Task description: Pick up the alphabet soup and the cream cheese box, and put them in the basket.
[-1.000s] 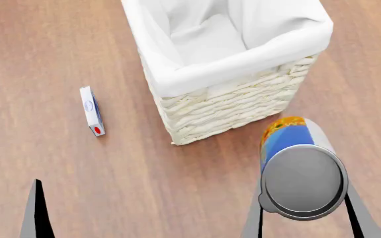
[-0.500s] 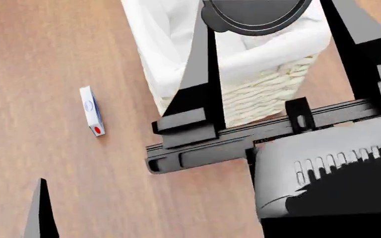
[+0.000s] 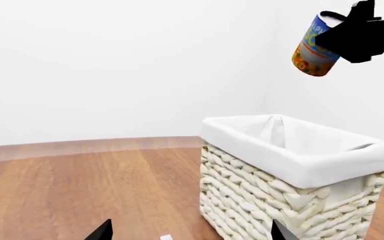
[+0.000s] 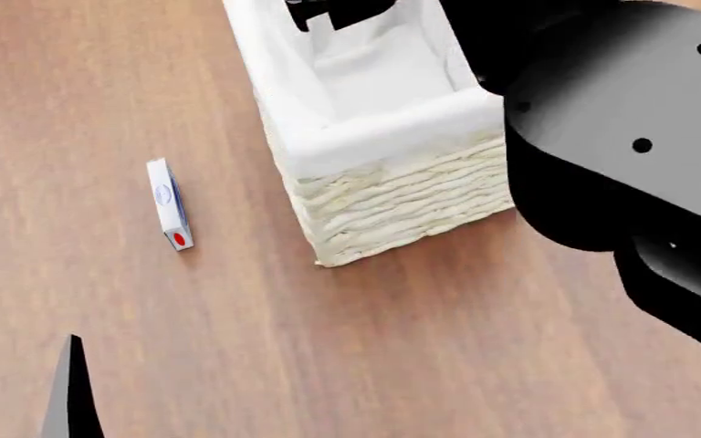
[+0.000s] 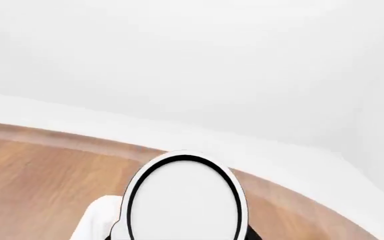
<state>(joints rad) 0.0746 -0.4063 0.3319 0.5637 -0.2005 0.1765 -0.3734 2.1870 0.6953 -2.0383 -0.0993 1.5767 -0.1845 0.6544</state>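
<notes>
The alphabet soup can (image 3: 310, 50), blue with an orange band, hangs tilted high above the basket (image 3: 292, 170) in the left wrist view. My right gripper (image 3: 342, 36) is shut on it. The can's pale top (image 5: 184, 200) fills the lower middle of the right wrist view. In the head view my right arm (image 4: 624, 137) reaches over the basket (image 4: 387, 196) and hides the can. The cream cheese box (image 4: 169, 203) lies on the floor left of the basket. My left gripper (image 3: 190, 234) is open and empty, low near the floor, with one fingertip (image 4: 72, 392) showing.
Wooden floor (image 4: 326, 347) lies all round the basket. White walls stand behind it in both wrist views. My right arm covers the right side of the head view and the basket's right rim.
My right arm has carried the can up and forward, from the floor in front of the basket to above it. The cream cheese box and the left gripper have stayed in place.
</notes>
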